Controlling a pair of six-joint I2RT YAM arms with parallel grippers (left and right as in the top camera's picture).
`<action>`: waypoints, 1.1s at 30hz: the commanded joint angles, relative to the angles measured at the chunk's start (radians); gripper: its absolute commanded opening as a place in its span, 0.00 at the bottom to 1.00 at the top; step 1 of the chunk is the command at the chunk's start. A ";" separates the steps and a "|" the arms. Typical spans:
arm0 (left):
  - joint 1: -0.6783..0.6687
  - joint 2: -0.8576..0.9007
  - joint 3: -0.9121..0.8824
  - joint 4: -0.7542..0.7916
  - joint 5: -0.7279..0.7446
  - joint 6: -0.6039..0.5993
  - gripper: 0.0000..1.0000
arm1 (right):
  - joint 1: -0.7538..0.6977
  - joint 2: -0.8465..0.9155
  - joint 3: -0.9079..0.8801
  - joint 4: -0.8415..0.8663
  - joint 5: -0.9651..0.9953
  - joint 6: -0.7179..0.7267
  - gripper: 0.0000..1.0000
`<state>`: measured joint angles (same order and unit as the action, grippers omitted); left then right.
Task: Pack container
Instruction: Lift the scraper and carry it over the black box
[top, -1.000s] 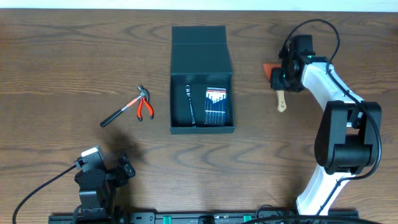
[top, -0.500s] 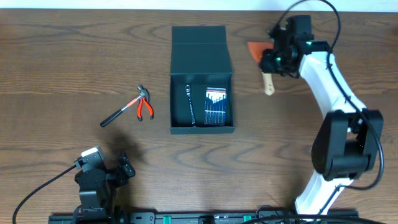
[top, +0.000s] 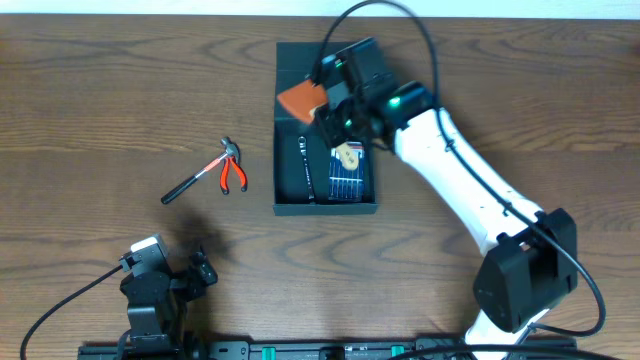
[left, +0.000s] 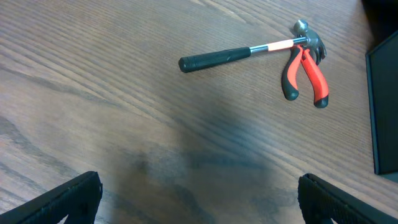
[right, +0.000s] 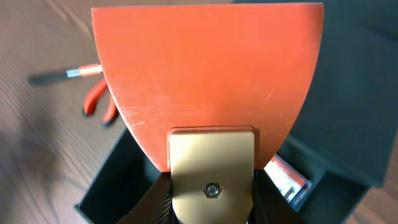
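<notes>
Dark teal-black square container (top: 326, 208), flap lid open, upright.

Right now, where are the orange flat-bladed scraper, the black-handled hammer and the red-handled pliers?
orange scraper (right: 208, 74), right wrist view, on its blade.
black-handled hammer (left: 214, 59), left wrist view, on its grip.
red-handled pliers (left: 314, 84), left wrist view, on one handle.

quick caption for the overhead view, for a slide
Right end effector holds an orange-bladed, wooden-handled scraper above the open dark teal-black cardboard container

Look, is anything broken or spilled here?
Nothing looks broken or spilled. The black-handled hammer and red-handled pliers lie together on the wooden table, outside the dark square cardboard box. The right tool holds a flat orange spatula above it.
</notes>
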<state>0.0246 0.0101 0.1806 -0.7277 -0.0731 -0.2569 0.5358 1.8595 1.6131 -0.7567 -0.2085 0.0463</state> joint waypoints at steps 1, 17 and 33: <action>0.005 -0.006 -0.016 -0.003 0.010 0.017 0.98 | 0.042 0.006 0.010 -0.036 0.117 -0.062 0.10; 0.005 -0.006 -0.016 -0.003 0.010 0.017 0.98 | 0.065 0.083 0.008 -0.228 -0.100 -0.674 0.08; 0.005 -0.006 -0.016 -0.003 0.010 0.017 0.98 | 0.065 0.126 0.008 -0.271 -0.050 -0.854 0.15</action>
<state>0.0246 0.0101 0.1806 -0.7277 -0.0731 -0.2569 0.5999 1.9560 1.6131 -1.0168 -0.2710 -0.7544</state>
